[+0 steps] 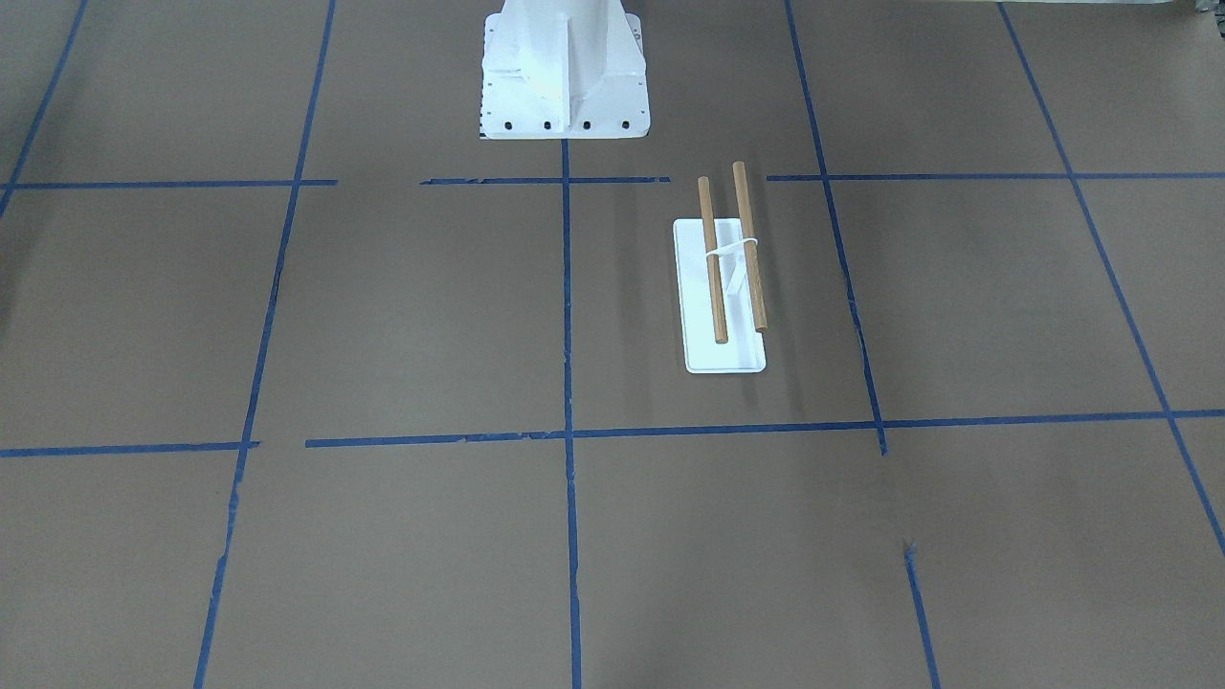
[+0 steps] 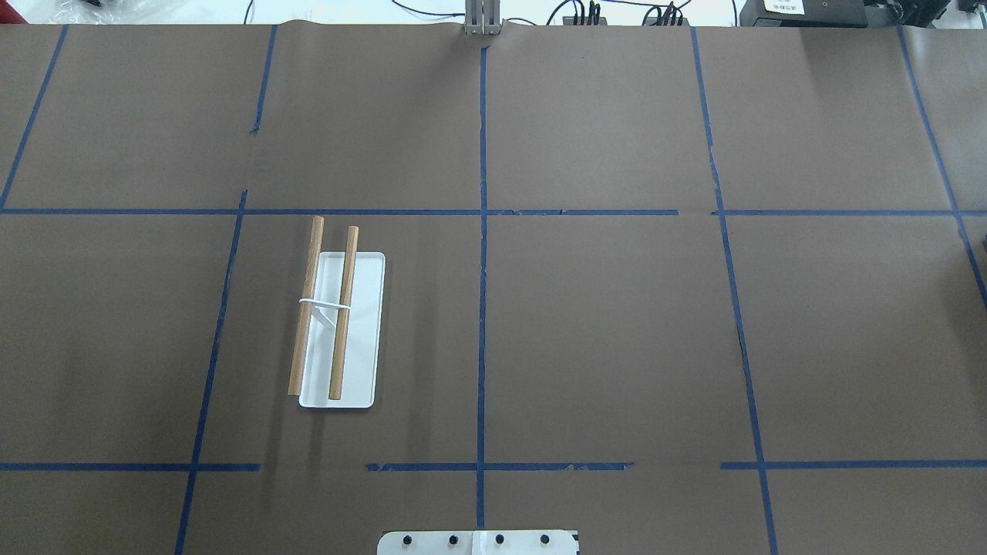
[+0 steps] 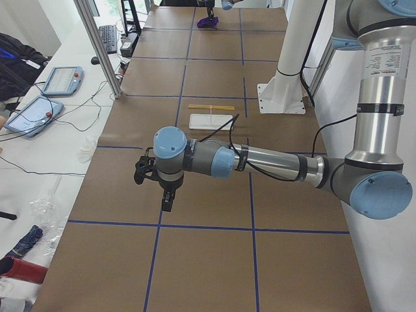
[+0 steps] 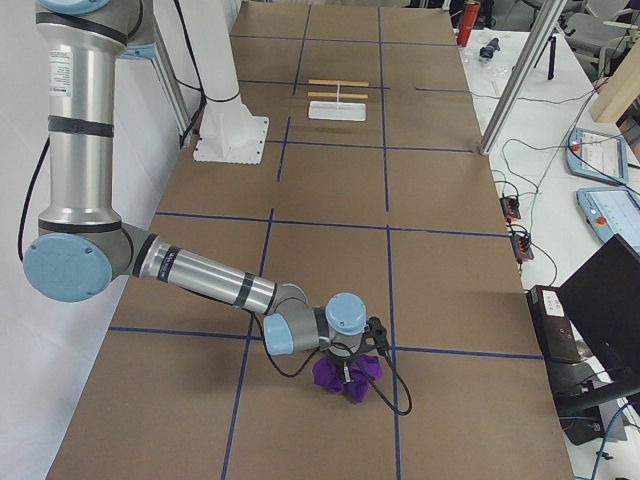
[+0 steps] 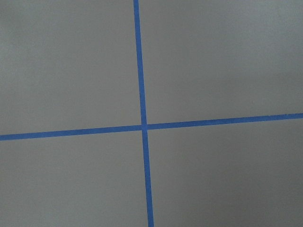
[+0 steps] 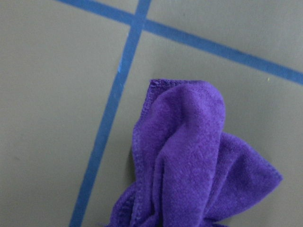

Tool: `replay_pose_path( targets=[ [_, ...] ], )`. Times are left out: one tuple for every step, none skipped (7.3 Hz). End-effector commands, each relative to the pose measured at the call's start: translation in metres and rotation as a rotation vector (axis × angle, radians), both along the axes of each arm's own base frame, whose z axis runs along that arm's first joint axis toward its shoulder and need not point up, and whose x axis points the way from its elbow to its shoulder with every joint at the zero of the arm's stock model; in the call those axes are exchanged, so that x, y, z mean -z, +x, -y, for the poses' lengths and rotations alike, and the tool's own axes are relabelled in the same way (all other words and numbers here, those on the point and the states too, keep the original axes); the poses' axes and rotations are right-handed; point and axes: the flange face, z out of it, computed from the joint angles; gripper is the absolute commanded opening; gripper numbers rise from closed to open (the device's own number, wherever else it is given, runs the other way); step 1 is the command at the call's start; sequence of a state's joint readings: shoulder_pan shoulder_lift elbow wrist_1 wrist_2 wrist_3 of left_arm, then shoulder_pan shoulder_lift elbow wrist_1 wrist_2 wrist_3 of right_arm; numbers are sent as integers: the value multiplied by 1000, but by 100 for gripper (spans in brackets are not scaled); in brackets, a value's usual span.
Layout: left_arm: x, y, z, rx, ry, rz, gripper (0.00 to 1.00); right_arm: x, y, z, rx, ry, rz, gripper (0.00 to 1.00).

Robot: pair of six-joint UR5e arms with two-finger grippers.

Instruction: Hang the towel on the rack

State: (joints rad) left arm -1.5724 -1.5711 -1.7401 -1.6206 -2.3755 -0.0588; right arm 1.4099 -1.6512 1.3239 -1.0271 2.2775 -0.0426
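Observation:
The rack stands on the brown table, a white base [image 1: 724, 356] with two wooden rods [image 2: 341, 308]. It also shows small in the exterior left view [image 3: 211, 114] and in the exterior right view [image 4: 338, 100]. The purple towel [image 4: 345, 375] lies bunched at the table's far right end and fills the lower right wrist view [image 6: 189, 170]. My right gripper [image 4: 352, 368] is down on the towel; I cannot tell if it is open or shut. My left gripper [image 3: 166, 195] hangs over bare table at the left end; I cannot tell its state.
The white robot pedestal [image 1: 565, 77] stands at the table's middle back edge. Blue tape lines [image 5: 142, 126] cross the table. A metal post and a side bench with tablets [image 3: 39, 110] and cables stand along the side opposite the pedestal.

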Motion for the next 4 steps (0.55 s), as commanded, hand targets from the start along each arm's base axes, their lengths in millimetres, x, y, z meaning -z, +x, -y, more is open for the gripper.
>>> replay_pose_path(
  targets=[
    [27, 0, 2, 1, 109, 1, 100, 97, 23, 30, -65, 175, 37, 0],
    [34, 0, 6, 2, 194, 2, 100, 137, 25, 56, -78, 248, 39, 0],
    [45, 1, 9, -1, 300, 3, 100, 175, 23, 92, -96, 296, 17, 0],
    [57, 9, 10, 3, 387, -6, 100, 215, -17, 122, -74, 339, 12, 0]
  ],
)
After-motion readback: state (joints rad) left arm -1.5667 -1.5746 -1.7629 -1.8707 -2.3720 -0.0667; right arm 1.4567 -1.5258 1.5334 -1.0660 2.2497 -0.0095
